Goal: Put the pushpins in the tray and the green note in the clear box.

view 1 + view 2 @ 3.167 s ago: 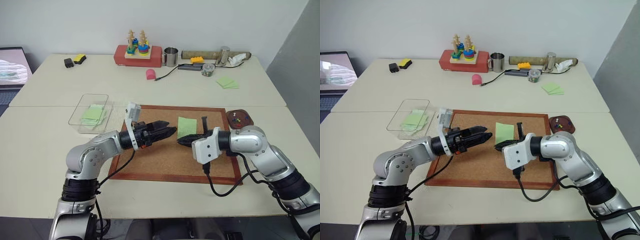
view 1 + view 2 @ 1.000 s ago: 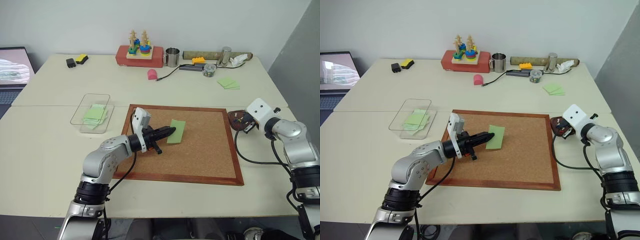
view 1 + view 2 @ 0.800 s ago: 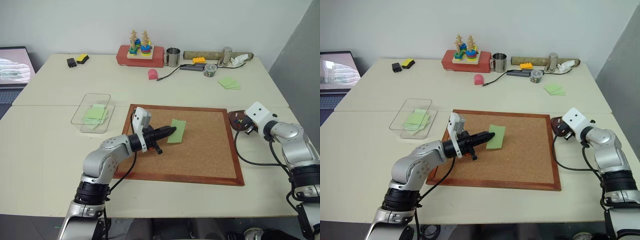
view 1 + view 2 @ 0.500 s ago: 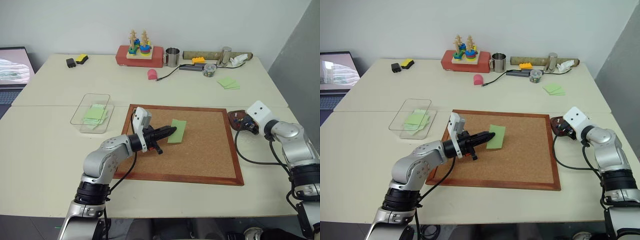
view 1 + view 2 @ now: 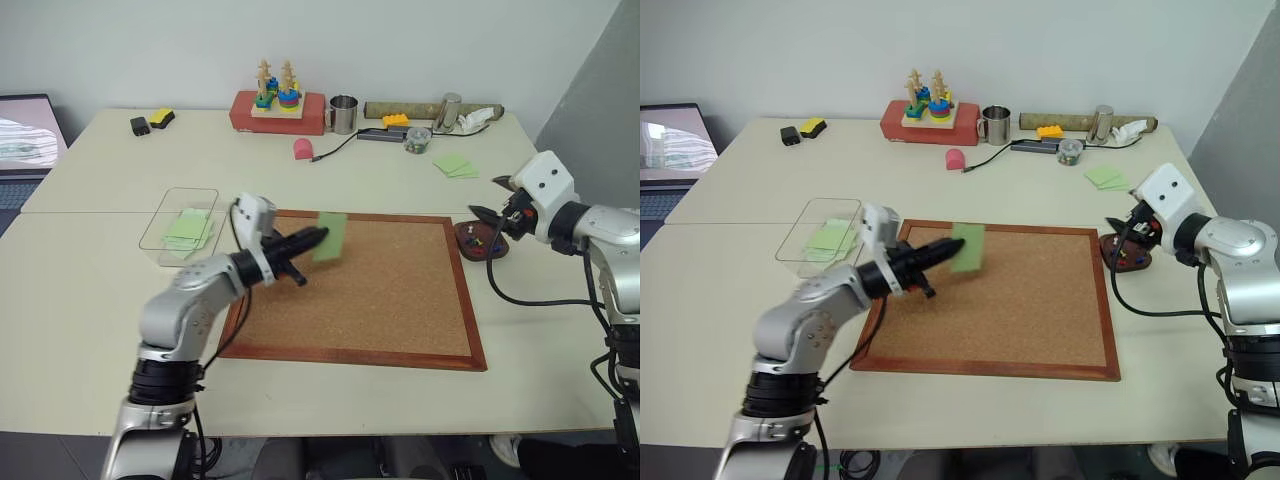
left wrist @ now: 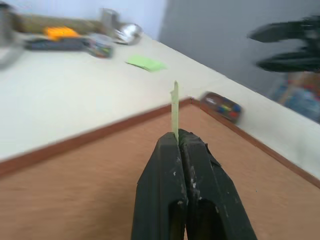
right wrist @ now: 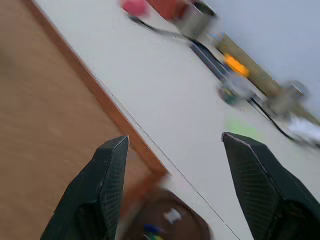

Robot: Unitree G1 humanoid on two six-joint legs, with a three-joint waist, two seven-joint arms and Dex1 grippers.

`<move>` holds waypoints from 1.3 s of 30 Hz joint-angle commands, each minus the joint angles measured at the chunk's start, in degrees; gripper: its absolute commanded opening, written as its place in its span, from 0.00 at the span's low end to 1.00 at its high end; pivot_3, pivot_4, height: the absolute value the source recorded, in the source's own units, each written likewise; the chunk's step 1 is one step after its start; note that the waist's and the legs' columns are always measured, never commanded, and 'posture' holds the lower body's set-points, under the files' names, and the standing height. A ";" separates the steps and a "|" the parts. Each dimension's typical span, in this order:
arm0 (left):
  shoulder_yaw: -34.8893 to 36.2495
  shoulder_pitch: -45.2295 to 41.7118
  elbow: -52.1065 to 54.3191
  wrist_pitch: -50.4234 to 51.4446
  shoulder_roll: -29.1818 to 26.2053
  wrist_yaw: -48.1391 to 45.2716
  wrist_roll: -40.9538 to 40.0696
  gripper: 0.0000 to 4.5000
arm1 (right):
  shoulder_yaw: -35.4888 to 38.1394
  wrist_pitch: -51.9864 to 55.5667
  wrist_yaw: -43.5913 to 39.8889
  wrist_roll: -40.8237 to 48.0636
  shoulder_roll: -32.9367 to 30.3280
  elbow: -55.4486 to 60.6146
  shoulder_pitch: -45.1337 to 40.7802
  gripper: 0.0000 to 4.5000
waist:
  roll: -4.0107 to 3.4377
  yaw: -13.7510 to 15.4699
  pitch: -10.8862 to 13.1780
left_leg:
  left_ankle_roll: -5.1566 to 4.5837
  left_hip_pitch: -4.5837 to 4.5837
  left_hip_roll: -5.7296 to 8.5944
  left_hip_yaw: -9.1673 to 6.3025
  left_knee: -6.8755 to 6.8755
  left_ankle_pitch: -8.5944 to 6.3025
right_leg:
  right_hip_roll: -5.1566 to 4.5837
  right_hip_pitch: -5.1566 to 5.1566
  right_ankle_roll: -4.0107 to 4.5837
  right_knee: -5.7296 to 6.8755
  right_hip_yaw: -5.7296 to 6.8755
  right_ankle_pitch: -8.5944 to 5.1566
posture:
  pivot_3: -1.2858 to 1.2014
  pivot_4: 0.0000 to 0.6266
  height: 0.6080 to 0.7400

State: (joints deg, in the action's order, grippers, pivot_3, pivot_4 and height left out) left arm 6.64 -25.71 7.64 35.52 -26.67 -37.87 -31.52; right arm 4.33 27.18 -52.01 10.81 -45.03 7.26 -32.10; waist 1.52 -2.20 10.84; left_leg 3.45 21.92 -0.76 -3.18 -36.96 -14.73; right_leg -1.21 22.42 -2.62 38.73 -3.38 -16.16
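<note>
My left gripper (image 5: 314, 238) is shut on one edge of the green note (image 5: 331, 236) and holds it upright in the air over the far left part of the corkboard (image 5: 370, 300). In the left wrist view the green note (image 6: 174, 111) stands edge-on out of the closed fingers. The clear box (image 5: 148, 228) lies to the left of the board with green notes in it. My right gripper (image 5: 488, 197) hangs open and empty just above the tray (image 5: 497, 250), which sits by the board's right edge. Small coloured pushpins (image 5: 478, 238) lie in the tray.
A loose stack of green notes (image 5: 455, 165) lies at the back right. Along the far edge stand a red box with a wooden ring toy (image 5: 277, 108), a metal cup (image 5: 342, 113), a cable and small items. A laptop (image 5: 25, 130) sits at the far left.
My left gripper has taken the green note from my right gripper and carried it left, toward the clear box. My right gripper has opened and risen from the tray.
</note>
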 commanded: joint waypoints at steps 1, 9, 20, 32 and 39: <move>6.46 -2.41 -2.20 -4.84 -3.41 5.26 4.03 0.00 | -1.75 5.62 -5.54 8.22 -0.04 8.70 -2.60 0.69 | 0.00 0.06 0.00 | 0.00 0.00 0.00 -0.01 0.00 0.00 | -0.01 0.00 0.00 0.00 0.01 0.00 | 0.52 0.24 1.00; 10.47 -3.51 -10.02 -11.84 -9.38 11.67 12.52 0.00 | -6.12 12.23 -5.01 13.66 4.33 10.72 -8.50 0.69 | 0.02 0.36 0.01 | 0.00 0.07 0.01 -0.13 -0.01 0.00 | -0.05 0.00 0.01 -0.07 0.17 0.01 | 0.52 0.24 1.00; 11.59 -4.77 -18.10 -11.59 -9.72 19.27 16.39 0.10 | -8.70 11.41 -4.91 13.46 6.64 8.90 -10.26 0.71 | 0.01 0.52 0.01 | 0.02 0.57 0.03 -0.74 -0.05 0.01 | -0.13 0.17 0.02 -0.09 0.84 0.01 | 0.52 0.24 1.00; 11.28 -5.40 -19.13 -9.32 -9.87 18.17 15.25 0.60 | -8.45 11.59 -3.86 13.27 6.73 8.69 -9.79 0.71 | 0.01 0.48 0.01 | 0.21 1.06 0.05 -0.89 -0.08 0.13 | -0.12 0.78 0.03 0.21 0.93 0.02 | 0.52 0.24 1.00; 11.54 -5.31 -18.25 -8.06 -10.16 16.47 13.90 0.88 | -8.53 11.31 -3.54 13.06 6.68 8.62 -9.57 0.71 | 0.01 0.45 0.01 | 0.21 1.06 0.05 -0.88 -0.08 0.13 | -0.11 0.78 0.03 0.22 0.94 0.02 | 0.52 0.24 1.00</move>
State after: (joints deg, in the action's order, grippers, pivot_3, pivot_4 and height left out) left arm 16.48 -29.99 -12.11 28.16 -35.81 -19.89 -16.71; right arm -4.88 39.31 -56.00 23.75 -38.07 15.28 -41.34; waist 1.53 -1.75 10.85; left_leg 3.66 22.97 -0.71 -4.06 -37.04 -14.60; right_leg -1.32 23.20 -2.59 38.94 -2.45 -16.14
